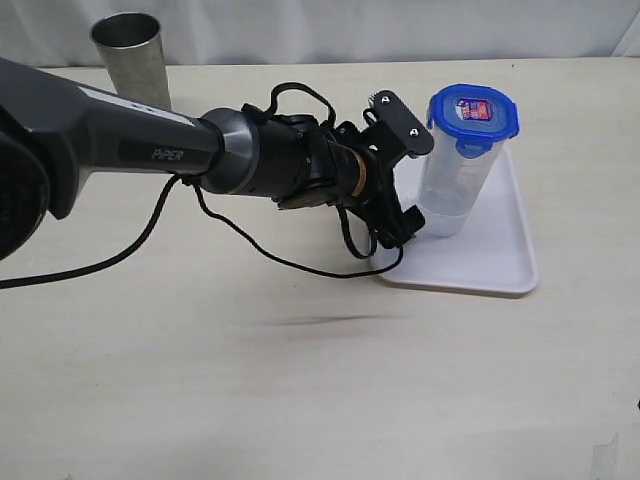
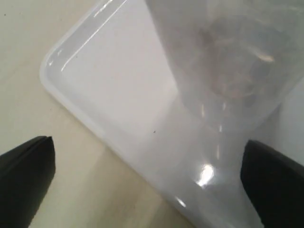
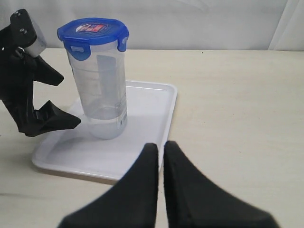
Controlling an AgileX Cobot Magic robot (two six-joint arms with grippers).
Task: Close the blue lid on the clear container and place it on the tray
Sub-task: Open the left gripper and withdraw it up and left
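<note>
The left gripper point(image 1: 408, 172) gapes wide and empty just beside the one clear container point(image 1: 452, 180), which stands upright on the single tray point(image 1: 500, 262) near its middle. The one blue lid point(image 1: 473, 112) sits on top, its label point(image 1: 473, 110) illegible. The right gripper point(image 3: 160, 146) is pinched together, empty. The left arm point(image 1: 110, 130) reads "PiPER" and hides the base of the one metal cup point(image 1: 132, 55).

The clear container point(image 1: 452, 180) (blue lid point(image 1: 473, 112) on) stands upright on the white tray point(image 1: 490, 262).

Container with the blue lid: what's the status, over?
Left pincer open beside container, not gripping. Right pincer shut, empty. Container upright on tray, blue lid on. Metal cup well clear.
</note>
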